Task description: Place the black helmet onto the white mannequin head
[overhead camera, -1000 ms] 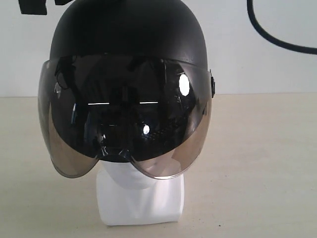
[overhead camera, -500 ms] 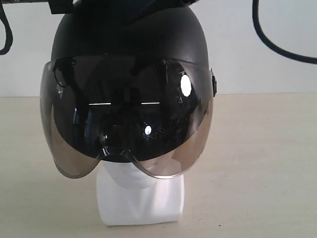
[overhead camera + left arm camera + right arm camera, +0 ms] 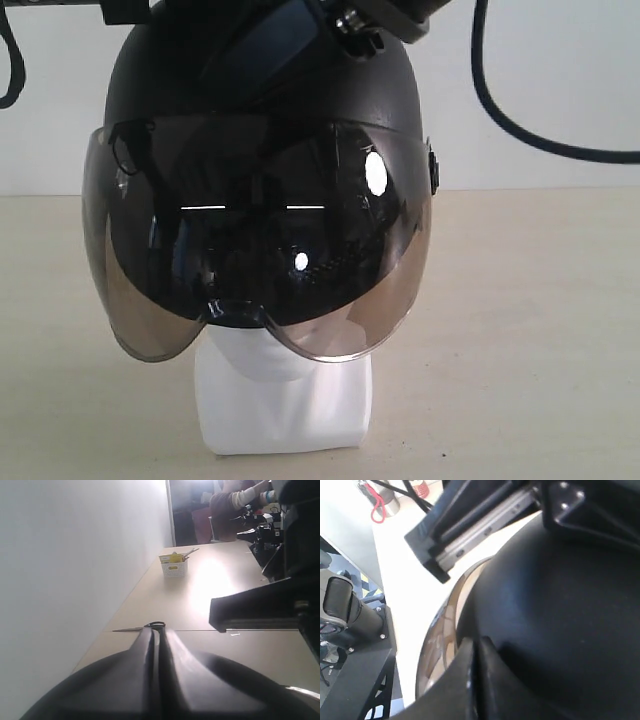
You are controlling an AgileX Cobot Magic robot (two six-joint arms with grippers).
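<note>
On beige table [image 3: 520, 330] before white wall: left gripper [image 3: 159, 650] and right gripper [image 3: 473, 680], fingers pressed together, atop black helmet [image 3: 180, 90] seated over white head [image 3: 285, 400]; right arm newly lowered onto crown, suggesting final seating.

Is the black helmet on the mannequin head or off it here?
On. The black helmet covers the white mannequin head; only its chin, neck and base block show below the lowered visor.

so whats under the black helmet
The white mannequin head: only its neck and squarish base show below the tinted visor. The face and crown are covered by the black helmet and that visor.
</note>
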